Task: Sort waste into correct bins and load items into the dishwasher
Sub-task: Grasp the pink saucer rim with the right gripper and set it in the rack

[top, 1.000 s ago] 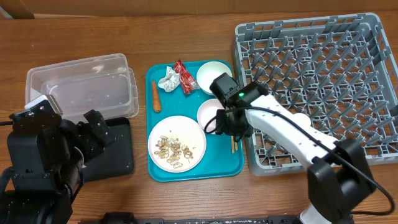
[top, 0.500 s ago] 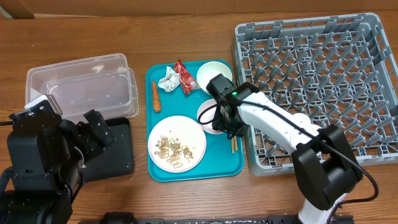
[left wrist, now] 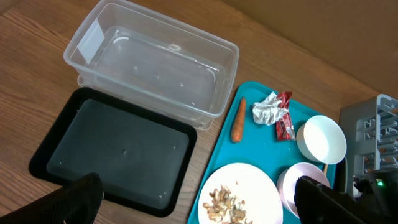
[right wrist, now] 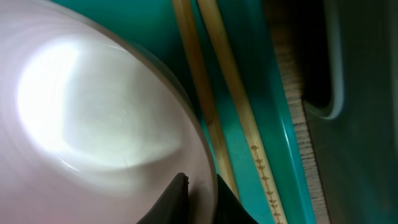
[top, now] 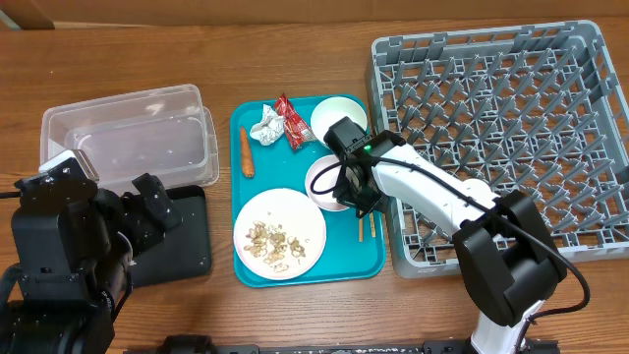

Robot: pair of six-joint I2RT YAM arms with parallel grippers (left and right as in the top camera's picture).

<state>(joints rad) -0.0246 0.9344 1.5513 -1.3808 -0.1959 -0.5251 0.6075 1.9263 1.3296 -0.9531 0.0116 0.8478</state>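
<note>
Surface: wooden table (top: 295, 59) fills your overhead view, and everything stands on it.
Bowl: the white bowl (top: 324, 183) you are working on sits upright in the right half of the teal tray (top: 295, 273), between the second bowl and the plate.
Right gripper: your right gripper (top: 351, 192) is down at the bowl's right-hand rim. In the wrist view one dark finger (right wrist: 176, 200) is inside the rim and the other outside, closed down to the rim's thickness.
Chopsticks: the chopsticks (right wrist: 211, 93) lie side by side on the tray floor, right alongside the bowl and along the tray's right wall. One carries a small printed pattern.
Second bowl: the second bowl (top: 338, 120) stands upright in the tray's far right corner, close to the first.
Plate: the plate (top: 285, 205) lies flat at the tray's near side, with beige scraps (top: 273, 241) scattered on it.
Waste: the foil ball (top: 265, 126) and the red wrapper (top: 288, 120) lie touching at the tray's far edge. The carrot (top: 246, 152) lies lengthwise near the tray's left wall, apart from them.
Bins: the clear tub (left wrist: 155, 68) stands left of the teal tray. The black tray (left wrist: 112, 152) lies in front of it, its far edge against the tub.
Rack: the grey rack (top: 501, 128) stands just beside the teal tray, on its right.
Left gripper: your left gripper (top: 147, 200) hangs over the black tray's far side, fingers (left wrist: 81, 199) spread wide, holding nothing.
</note>
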